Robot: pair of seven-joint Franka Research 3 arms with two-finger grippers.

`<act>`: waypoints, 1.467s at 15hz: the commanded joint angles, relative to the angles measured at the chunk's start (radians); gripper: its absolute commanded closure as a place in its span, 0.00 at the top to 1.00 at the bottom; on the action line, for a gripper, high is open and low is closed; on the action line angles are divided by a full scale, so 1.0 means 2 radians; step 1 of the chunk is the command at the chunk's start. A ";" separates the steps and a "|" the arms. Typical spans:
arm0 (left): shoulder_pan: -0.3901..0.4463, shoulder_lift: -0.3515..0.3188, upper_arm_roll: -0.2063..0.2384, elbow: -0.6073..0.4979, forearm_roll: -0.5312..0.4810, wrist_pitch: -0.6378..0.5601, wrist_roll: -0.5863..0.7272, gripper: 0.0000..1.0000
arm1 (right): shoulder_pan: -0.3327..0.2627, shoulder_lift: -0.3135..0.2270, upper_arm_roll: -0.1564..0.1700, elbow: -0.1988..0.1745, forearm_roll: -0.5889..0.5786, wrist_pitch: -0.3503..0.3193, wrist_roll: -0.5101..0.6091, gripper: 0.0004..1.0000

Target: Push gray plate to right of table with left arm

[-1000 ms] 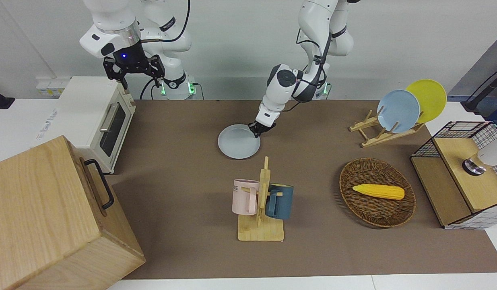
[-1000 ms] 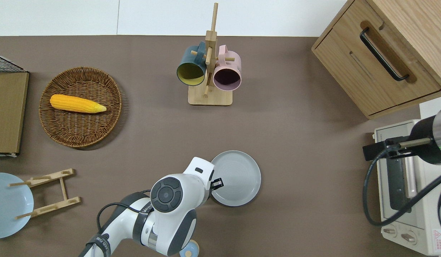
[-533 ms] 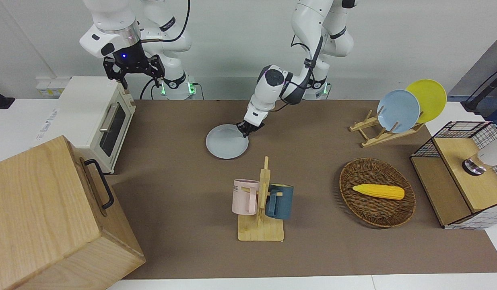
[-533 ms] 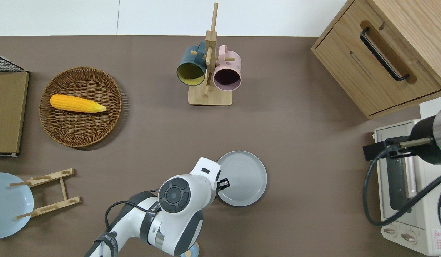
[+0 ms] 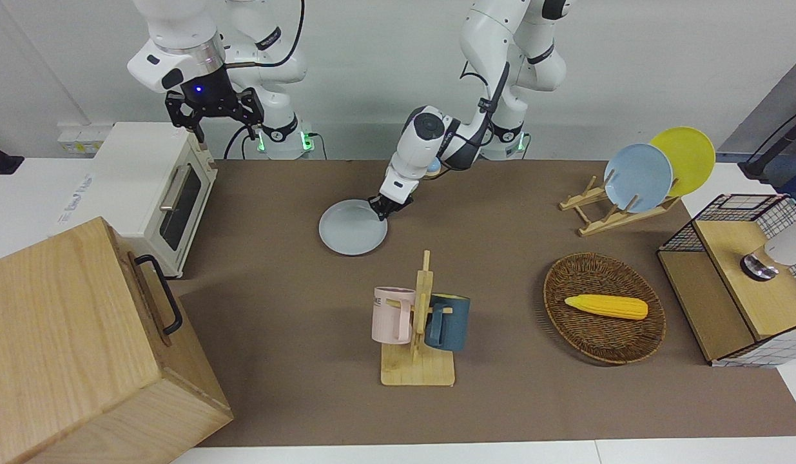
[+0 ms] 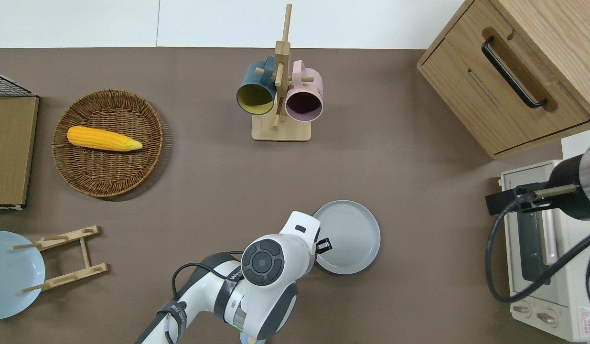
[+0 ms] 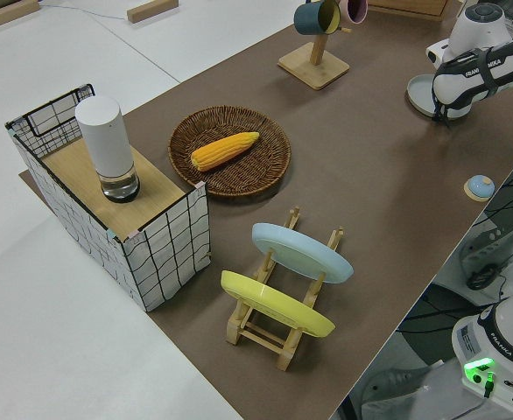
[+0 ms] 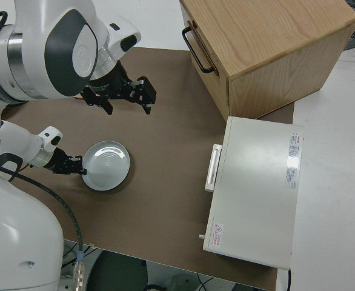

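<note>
The gray plate (image 5: 349, 229) lies flat on the brown table (image 5: 514, 399), about mid-length and nearer to the robots than the mug rack; it also shows in the overhead view (image 6: 350, 235) and the right side view (image 8: 108, 163). My left gripper (image 5: 379, 209) is shut and down at table level. Its tip touches the plate's rim on the edge toward the left arm's end of the table, as the overhead view (image 6: 323, 245) shows. My right gripper (image 5: 222, 129) is parked.
A wooden mug rack (image 5: 418, 361) holds a pink and a dark blue mug. A wicker basket (image 5: 604, 332) holds a corn cob. A plate rack (image 5: 604, 216) holds sky-blue and yellow plates. A toaster oven (image 5: 146, 187) and wooden cabinet (image 5: 69, 348) stand at the right arm's end.
My left gripper has slid toward the right arm's end of the table. The gray plate has moved the same way ahead of it. The right arm has not moved.
</note>
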 commanded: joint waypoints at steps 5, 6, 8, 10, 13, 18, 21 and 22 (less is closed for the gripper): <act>-0.021 0.021 0.007 0.012 0.050 -0.010 -0.014 0.99 | -0.012 -0.005 0.010 0.000 -0.004 -0.007 -0.004 1.00; -0.018 0.012 0.009 0.012 0.065 -0.021 -0.014 0.99 | -0.012 -0.005 0.010 0.000 -0.004 -0.007 -0.004 1.00; -0.011 -0.016 0.016 0.012 0.097 -0.059 -0.012 0.99 | -0.012 -0.005 0.010 0.000 -0.004 -0.007 -0.004 1.00; -0.007 -0.030 0.022 0.012 0.114 -0.080 -0.010 0.99 | -0.012 -0.005 0.010 0.000 -0.004 -0.007 -0.004 1.00; 0.008 -0.061 0.045 0.011 0.120 -0.117 0.018 0.99 | -0.012 -0.005 0.010 0.000 -0.004 -0.007 -0.004 1.00; 0.095 -0.115 0.050 0.011 0.120 -0.194 0.139 0.99 | -0.012 -0.005 0.010 0.000 -0.004 -0.007 -0.004 1.00; 0.133 -0.127 0.051 0.012 0.137 -0.198 0.167 0.99 | -0.012 -0.005 0.010 0.000 -0.005 -0.007 -0.004 1.00; 0.148 -0.135 0.052 0.012 0.147 -0.201 0.179 0.99 | -0.012 -0.005 0.010 0.000 -0.005 -0.007 -0.004 1.00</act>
